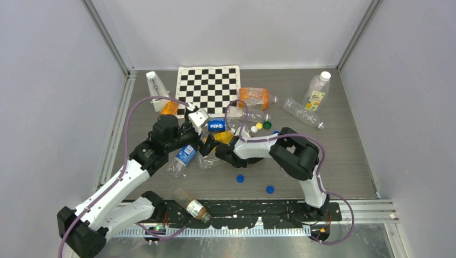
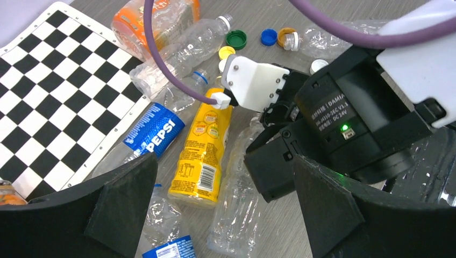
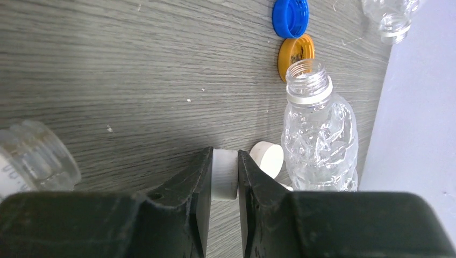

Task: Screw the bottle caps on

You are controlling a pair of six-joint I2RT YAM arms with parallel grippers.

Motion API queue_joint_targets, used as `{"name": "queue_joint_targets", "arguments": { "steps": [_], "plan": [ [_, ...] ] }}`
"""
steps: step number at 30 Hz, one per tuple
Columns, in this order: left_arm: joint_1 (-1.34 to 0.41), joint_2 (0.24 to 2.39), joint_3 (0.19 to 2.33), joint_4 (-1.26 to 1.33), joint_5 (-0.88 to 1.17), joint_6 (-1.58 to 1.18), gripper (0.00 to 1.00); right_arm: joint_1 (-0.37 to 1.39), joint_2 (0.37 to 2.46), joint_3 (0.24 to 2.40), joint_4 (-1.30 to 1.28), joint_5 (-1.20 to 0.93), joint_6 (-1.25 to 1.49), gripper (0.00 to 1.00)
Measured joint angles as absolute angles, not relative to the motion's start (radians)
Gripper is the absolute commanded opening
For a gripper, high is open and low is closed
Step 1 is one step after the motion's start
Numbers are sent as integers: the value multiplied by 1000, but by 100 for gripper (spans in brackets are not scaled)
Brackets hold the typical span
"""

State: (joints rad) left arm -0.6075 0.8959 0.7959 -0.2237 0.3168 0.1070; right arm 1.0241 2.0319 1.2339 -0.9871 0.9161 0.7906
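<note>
Here, caps [image 1: 240,178] dot a grey table [image 1: 349,161] between pale walls [image 1: 54,80].

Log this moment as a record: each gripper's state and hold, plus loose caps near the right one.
right gripper: shut on white cap
left gripper: open, empty, over yellow-label bottle
loose caps near right gripper: second white cap, blue cap, orange cap
nearest bottle: clear bottle, neck uncapped

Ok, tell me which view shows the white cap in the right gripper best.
Right wrist: the white cap sits pinched between the right gripper's fingers, unblocked. Top external and left wrist hide it behind that arm.
</note>
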Motion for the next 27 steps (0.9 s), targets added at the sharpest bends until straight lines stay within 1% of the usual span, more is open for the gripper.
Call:
{"name": "queue_joint_targets", "arguments": {
  "steps": [1, 6, 9, 18, 24, 25, 27],
  "plan": [
    [-607, 896, 796, -224, 316, 108, 99, 1031, 2038, 1235, -989, 923, 787, 31],
    [-607, 896, 796, -228, 314, 109, 99, 1060, 2049, 1240, -998, 933, 761, 45],
    [-607, 896, 796, -229, 314, 109, 99, 1064, 2049, 1241, -1007, 939, 748, 51],
    [-607, 896, 796, -230, 314, 109, 100, 1069, 2027, 1242, -1018, 927, 719, 61],
    [-607, 896, 796, -230, 314, 109, 99, 1087, 1956, 1243, -986, 823, 713, 73],
    [-607, 896, 796, -229, 314, 109, 100, 1090, 1941, 1244, -976, 796, 713, 77],
    [-607, 896, 796, -230, 314, 109, 99, 1093, 1913, 1244, -961, 744, 713, 80]
  ]
}}
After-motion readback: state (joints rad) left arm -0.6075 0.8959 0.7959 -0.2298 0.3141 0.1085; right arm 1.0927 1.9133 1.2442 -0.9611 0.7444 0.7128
